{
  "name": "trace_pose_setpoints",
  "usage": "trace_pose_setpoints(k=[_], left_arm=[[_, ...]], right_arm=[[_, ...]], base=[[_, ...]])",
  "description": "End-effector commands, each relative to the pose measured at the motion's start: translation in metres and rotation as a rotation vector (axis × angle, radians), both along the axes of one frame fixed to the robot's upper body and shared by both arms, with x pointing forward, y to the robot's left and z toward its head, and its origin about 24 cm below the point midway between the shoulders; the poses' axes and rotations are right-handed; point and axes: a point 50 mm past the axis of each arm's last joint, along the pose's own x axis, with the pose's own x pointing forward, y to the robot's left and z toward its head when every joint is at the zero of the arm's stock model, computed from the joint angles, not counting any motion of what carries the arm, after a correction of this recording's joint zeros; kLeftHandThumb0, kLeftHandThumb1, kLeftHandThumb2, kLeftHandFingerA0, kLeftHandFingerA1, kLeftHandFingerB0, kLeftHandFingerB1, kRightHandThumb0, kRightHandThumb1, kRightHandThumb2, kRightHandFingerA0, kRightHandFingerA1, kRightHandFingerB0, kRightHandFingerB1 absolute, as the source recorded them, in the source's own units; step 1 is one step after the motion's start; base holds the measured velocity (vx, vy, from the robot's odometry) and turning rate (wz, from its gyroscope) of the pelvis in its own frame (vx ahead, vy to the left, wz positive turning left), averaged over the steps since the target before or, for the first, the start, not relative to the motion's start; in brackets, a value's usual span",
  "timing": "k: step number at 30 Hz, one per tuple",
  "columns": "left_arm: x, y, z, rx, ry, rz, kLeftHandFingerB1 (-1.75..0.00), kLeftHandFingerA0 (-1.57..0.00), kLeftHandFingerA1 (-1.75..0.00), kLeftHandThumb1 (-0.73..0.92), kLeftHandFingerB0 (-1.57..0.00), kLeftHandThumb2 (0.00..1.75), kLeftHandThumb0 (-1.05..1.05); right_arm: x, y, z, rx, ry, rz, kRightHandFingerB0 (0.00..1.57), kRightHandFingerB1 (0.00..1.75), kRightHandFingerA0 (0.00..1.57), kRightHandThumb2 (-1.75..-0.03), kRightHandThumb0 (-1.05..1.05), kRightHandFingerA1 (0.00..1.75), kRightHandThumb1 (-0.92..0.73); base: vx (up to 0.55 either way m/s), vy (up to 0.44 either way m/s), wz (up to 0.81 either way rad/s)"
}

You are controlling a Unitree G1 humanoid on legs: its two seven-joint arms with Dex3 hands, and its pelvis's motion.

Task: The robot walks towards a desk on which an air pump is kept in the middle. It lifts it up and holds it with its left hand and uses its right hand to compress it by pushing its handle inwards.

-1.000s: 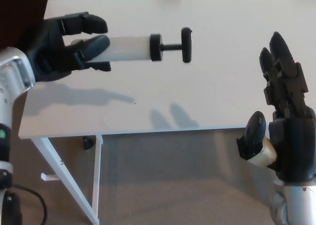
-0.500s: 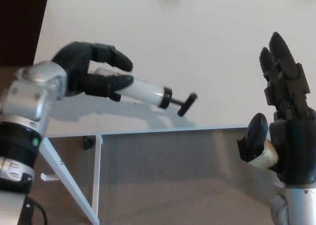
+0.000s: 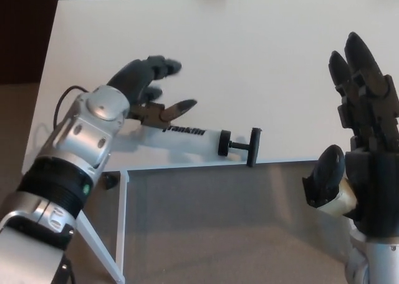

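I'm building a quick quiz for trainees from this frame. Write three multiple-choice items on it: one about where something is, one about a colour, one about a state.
1. Where does the pump's handle sit?
A. At the desk's front edge, toward the right hand
B. At the desk's far edge
C. On the floor

2. What colour is the pump's tube?
A. Red
B. White
C. Green

3. How is the right hand?
A. Closed on the handle
B. Open, holding nothing
C. Flat on the desk

Answers:
1. A: the black handle lies at the front edge of the desk, on the pump end pointing toward the right hand.
2. B: the air pump has a white tube with dark lettering and black fittings.
3. B: the right hand's fingers are spread, clear of the pump, while the left hand is at the tube's other end.
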Motion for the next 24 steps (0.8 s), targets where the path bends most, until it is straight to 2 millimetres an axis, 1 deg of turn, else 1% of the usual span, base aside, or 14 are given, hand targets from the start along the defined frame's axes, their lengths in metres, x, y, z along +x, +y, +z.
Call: trace_pose_setpoints(k=[1, 2, 7, 12, 16, 18, 20, 21, 22, 23, 24], left_arm=[[0.008, -0.002, 0.022, 0.077, -0.210, 0.052, 0.00, 0.00, 0.00, 0.64, 0.00, 0.60, -0.89], [0.008, -0.001, 0.023, 0.073, -0.214, 0.057, 0.00, 0.00, 0.00, 0.56, 0.00, 0.93, -0.94], [0.011, 0.004, 0.026, 0.102, -0.239, 0.083, 0.00, 0.00, 0.00, 0.55, 0.00, 0.94, -0.94], [0.013, 0.005, 0.032, 0.094, -0.250, 0.075, 0.00, 0.00, 0.00, 0.54, 0.00, 0.94, -0.94], [0.018, 0.008, 0.045, 0.094, -0.298, 0.067, 0.00, 0.00, 0.00, 0.55, 0.00, 0.96, -0.96], [0.020, 0.010, 0.059, 0.079, -0.331, 0.062, 0.00, 0.00, 0.00, 0.55, 0.00, 0.95, -0.96], [0.021, 0.014, 0.077, 0.061, -0.386, 0.050, -0.01, 0.00, 0.00, 0.53, 0.00, 0.94, -0.93], [0.021, 0.014, 0.077, 0.061, -0.386, 0.050, -0.01, 0.00, 0.00, 0.53, 0.00, 0.94, -0.93], [0.020, 0.016, 0.090, 0.037, -0.421, 0.035, -0.01, 0.00, 0.00, 0.64, 0.00, 0.62, -0.90], [0.020, 0.017, 0.094, 0.023, -0.434, 0.027, -0.01, 0.00, 0.00, 0.64, 0.00, 0.62, -0.90], [0.016, 0.019, 0.112, 0.038, -0.502, -0.012, -0.02, 0.00, 0.00, 0.56, 0.00, 0.94, -0.94]], right_arm=[[-0.007, -0.002, 0.005, -0.015, -0.028, -0.002, 0.10, 0.24, 0.10, -1.10, -0.90, 0.25, -0.75], [-0.008, -0.002, 0.005, -0.017, -0.027, 0.001, 0.10, 0.24, 0.10, -1.10, -0.90, 0.26, -0.75], [-0.010, -0.001, 0.004, -0.020, -0.023, 0.007, 0.10, 0.24, 0.10, -1.10, -0.90, 0.26, -0.75], [-0.011, -0.001, 0.004, -0.015, -0.024, 0.005, 0.10, 0.23, 0.10, -1.10, -0.90, 0.25, -0.75], [-0.012, -0.001, 0.003, -0.017, -0.031, 0.001, 0.10, 0.23, 0.10, -1.10, -0.90, 0.24, -0.75], [-0.012, -0.002, 0.004, -0.016, -0.034, 0.001, 0.10, 0.23, 0.10, -1.10, -0.90, 0.24, -0.75], [-0.011, -0.003, 0.005, -0.017, -0.041, -0.004, 0.10, 0.22, 0.10, -1.10, -0.90, 0.24, -0.75], [-0.011, -0.003, 0.005, -0.017, -0.041, -0.004, 0.10, 0.22, 0.10, -1.10, -0.90, 0.24, -0.75], [-0.011, -0.004, 0.005, -0.020, -0.042, -0.009, 0.10, 0.22, 0.10, -1.11, -0.90, 0.24, -0.75], [-0.011, -0.004, 0.006, -0.021, -0.041, -0.010, 0.10, 0.22, 0.10, -1.11, -0.90, 0.24, -0.75], [-0.011, -0.005, 0.006, -0.021, -0.039, -0.013, 0.10, 0.23, 0.10, -1.10, -0.90, 0.25, -0.75]], base=[[0.00, 0.000, 0.00], [0.00, 0.000, 0.00], [0.00, 0.000, 0.00], [0.00, 0.000, 0.00], [0.00, 0.000, 0.00], [0.00, 0.000, 0.00], [0.00, 0.000, 0.00], [0.00, 0.000, 0.00], [0.00, 0.000, 0.00], [0.00, 0.000, 0.00], [0.00, 0.000, 0.00]])
